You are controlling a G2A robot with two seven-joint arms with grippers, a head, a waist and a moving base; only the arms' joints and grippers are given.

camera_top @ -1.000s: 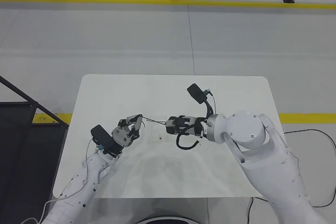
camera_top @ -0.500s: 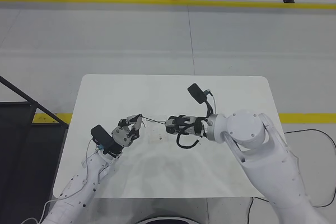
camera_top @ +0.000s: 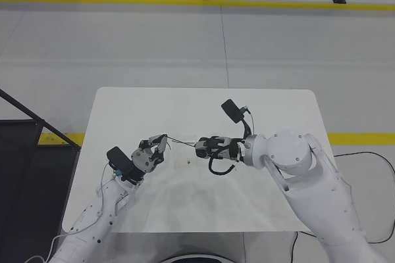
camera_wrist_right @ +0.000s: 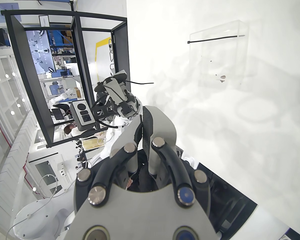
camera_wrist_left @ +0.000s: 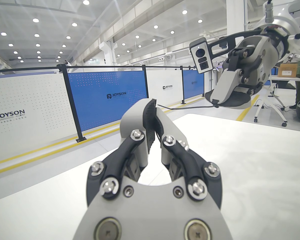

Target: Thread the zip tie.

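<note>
Left of the bench's (camera_top: 118, 112) middle, the left gripper (camera_top: 159, 145) hangs above the surface, jaws clamped on the zip tie (camera_top: 179, 141). The tie spans the air to the right gripper (camera_top: 199, 147), jaws together; whether they grip its end I cannot tell. Wide bench surface runs on to the far and right edges. A clear box (camera_wrist_right: 218, 53) holding a second tie (camera_wrist_right: 215, 39) stands near both grippers.

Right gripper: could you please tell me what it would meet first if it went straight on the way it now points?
Probably the left gripper, which faces the right gripper just beyond its tips, shut on the zip tie. The tie's near end might brush it first; depth is unclear.
</note>
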